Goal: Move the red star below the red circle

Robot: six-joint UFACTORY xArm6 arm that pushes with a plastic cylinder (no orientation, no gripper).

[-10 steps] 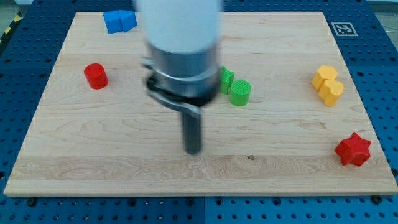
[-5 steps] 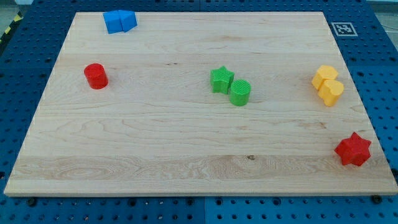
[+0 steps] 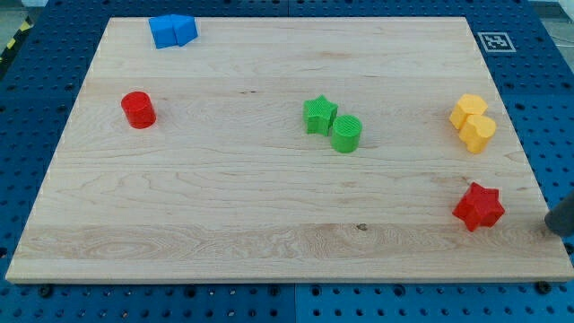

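My tip (image 3: 560, 231) at the view's right edge, just off the board (image 3: 269, 224); a bare rod, no fingers to open or close. Red star (image 3: 479, 206) near, to the tip's left, apart from it. Red circle (image 3: 138, 109) far left across the board. Green star (image 3: 319, 115) touching green cylinder (image 3: 346, 134), mid-board. Yellow blocks (image 3: 473, 122) above the star. Blue blocks (image 3: 172, 30) top left.

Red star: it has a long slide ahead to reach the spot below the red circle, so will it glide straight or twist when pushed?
The red star looks rigid and squat, so it probably slides rather than tips. Its points likely make it twist under an off-centre push. My tip sits just off its right side, in the view's bottom-right corner.
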